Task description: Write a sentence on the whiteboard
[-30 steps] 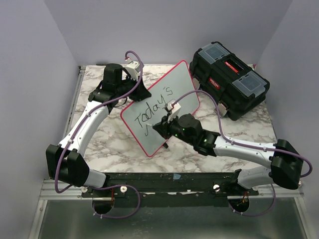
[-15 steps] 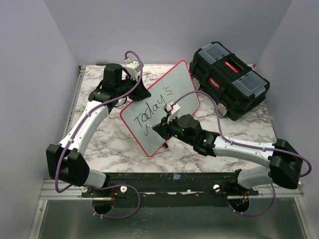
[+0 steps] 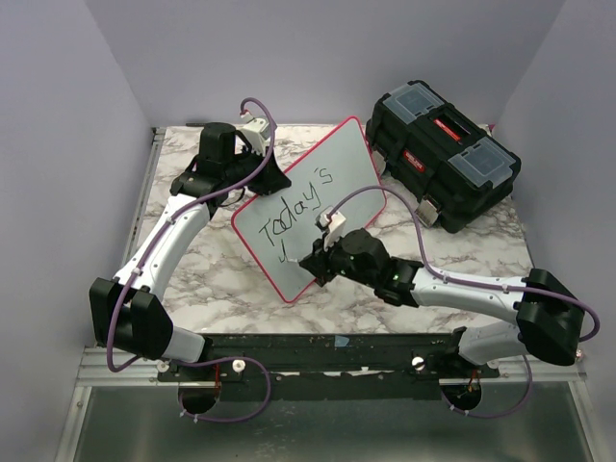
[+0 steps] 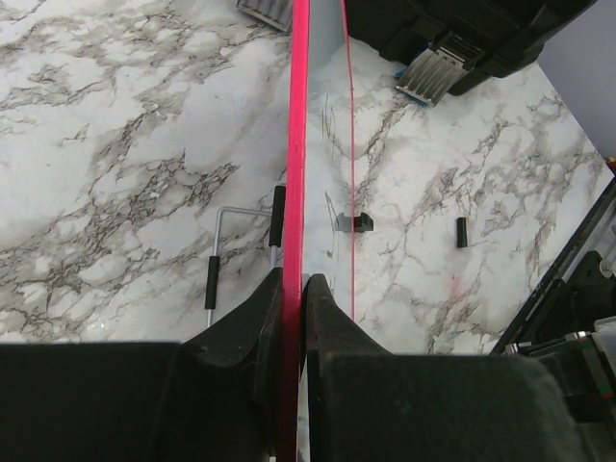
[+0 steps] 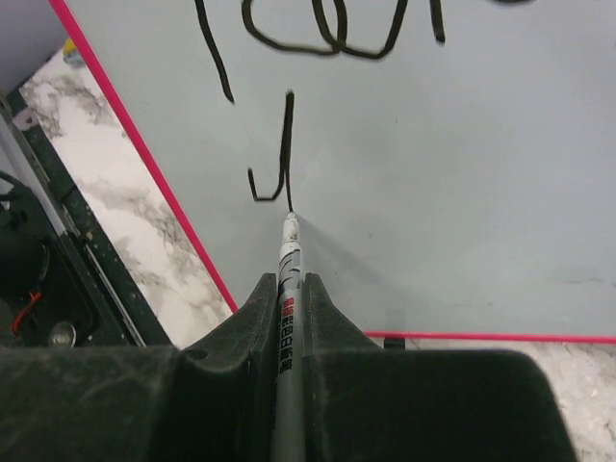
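Note:
The whiteboard, white with a red-pink rim, stands tilted on the marble table. My left gripper is shut on its upper left rim; in the left wrist view the rim runs edge-on between the jaws. The sentence reads "Today's", with one stroke below it. My right gripper is shut on a grey marker. The marker's tip touches the board at the lower end of that stroke.
A black toolbox with grey latches sits at the back right, right of the board. The board's wire stand rests on the table behind it. Small black bits lie on the marble. The black front rail runs along the near edge.
My right gripper has moved down and slightly left along the board with the marker. The stroke below "Today's" is now a little longer. The left arm has not moved.

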`<state>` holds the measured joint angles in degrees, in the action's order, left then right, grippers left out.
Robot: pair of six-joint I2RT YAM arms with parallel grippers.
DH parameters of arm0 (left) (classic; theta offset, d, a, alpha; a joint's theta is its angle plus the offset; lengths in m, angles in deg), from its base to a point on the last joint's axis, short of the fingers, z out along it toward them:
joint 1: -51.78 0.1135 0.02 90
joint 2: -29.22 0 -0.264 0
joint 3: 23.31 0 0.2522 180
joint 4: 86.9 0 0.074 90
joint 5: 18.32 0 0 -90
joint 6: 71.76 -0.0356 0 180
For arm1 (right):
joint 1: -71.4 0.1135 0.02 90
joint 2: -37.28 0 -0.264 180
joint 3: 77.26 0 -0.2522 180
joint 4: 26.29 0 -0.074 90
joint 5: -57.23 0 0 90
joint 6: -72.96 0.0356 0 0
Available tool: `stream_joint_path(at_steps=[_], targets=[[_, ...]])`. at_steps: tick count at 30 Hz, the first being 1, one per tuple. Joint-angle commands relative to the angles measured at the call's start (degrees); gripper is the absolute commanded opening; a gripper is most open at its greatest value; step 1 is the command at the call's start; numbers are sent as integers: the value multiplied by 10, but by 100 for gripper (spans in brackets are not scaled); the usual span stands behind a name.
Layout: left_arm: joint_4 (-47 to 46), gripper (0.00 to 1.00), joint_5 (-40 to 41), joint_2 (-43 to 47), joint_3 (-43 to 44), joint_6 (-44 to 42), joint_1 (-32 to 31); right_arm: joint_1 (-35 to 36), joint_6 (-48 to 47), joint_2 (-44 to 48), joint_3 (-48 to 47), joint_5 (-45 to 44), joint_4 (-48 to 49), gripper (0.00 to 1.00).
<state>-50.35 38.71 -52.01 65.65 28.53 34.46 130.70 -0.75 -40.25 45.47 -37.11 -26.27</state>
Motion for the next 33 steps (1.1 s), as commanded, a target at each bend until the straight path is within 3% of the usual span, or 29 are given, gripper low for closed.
stream_joint_path(at_steps=[1, 19, 33], targets=[[20, 0, 16, -11, -7, -43, -13, -3, 6, -14, 32, -13, -25, 1], [20, 0, 18, -7, -7, -43, -13, 0, 34, -24, 51, 10, -17, 1], [18, 0, 18, -3, -7, -43, -13, 21, 29, -59, -19, 15, -26, 1]])
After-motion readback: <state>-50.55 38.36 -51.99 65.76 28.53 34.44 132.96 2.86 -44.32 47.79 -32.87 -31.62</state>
